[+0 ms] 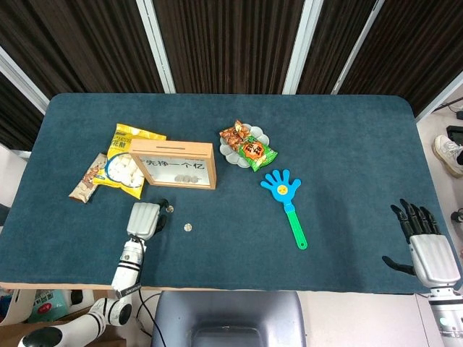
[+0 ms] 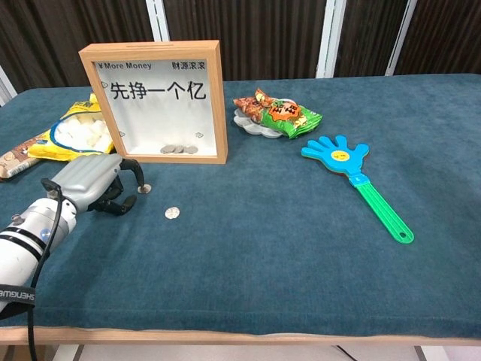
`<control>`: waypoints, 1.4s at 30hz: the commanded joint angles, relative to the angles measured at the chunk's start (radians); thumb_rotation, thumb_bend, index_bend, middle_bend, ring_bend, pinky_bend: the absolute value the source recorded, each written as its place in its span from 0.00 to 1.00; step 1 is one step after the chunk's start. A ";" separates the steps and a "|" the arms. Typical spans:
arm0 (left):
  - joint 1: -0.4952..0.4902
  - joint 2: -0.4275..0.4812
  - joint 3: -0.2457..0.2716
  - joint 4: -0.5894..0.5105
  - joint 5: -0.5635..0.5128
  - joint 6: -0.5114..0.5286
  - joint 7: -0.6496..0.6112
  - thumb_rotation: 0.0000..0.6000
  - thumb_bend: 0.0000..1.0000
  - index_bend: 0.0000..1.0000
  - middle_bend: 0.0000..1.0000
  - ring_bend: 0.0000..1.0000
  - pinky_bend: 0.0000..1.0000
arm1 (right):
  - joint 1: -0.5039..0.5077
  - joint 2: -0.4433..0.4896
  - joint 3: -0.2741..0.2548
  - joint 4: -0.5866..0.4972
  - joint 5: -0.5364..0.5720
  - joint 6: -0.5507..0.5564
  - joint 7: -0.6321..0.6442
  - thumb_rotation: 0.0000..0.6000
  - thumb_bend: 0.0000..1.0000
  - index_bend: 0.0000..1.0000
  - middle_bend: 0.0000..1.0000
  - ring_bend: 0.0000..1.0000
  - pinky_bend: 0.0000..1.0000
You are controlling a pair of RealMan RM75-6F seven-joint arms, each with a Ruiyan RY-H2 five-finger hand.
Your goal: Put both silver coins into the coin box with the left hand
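Note:
The wooden coin box [image 2: 154, 101] [image 1: 173, 164] stands upright at the left of the table, with several coins lying behind its clear front. One silver coin [image 2: 143, 189] [image 1: 171, 209] lies on the cloth just before the box. The second silver coin [image 2: 172, 213] [image 1: 187, 227] lies a little nearer and to the right. My left hand [image 2: 98, 180] [image 1: 145, 219] rests low over the table with its fingers curled in and holds nothing. One fingertip arches down right beside the first coin. My right hand [image 1: 427, 246] hovers over the table's front right corner with its fingers spread and nothing in it.
A yellow snack bag [image 1: 130, 160] and a brown packet [image 1: 88, 178] lie left of the box. A plate with snack packets [image 1: 246, 148] sits behind and right of it. A blue hand-shaped clapper [image 1: 288, 204] lies at mid-table.

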 commanded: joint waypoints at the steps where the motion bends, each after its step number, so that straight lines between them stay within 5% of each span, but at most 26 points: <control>1: -0.003 -0.003 0.003 0.003 0.001 0.002 -0.001 1.00 0.38 0.42 1.00 1.00 1.00 | 0.001 -0.001 0.000 0.000 0.002 -0.003 -0.002 1.00 0.15 0.00 0.00 0.00 0.00; 42: -0.026 0.043 -0.012 -0.092 -0.086 -0.094 0.059 1.00 0.38 0.41 1.00 1.00 1.00 | -0.006 0.008 -0.002 0.000 -0.002 0.003 0.014 1.00 0.15 0.00 0.00 0.00 0.00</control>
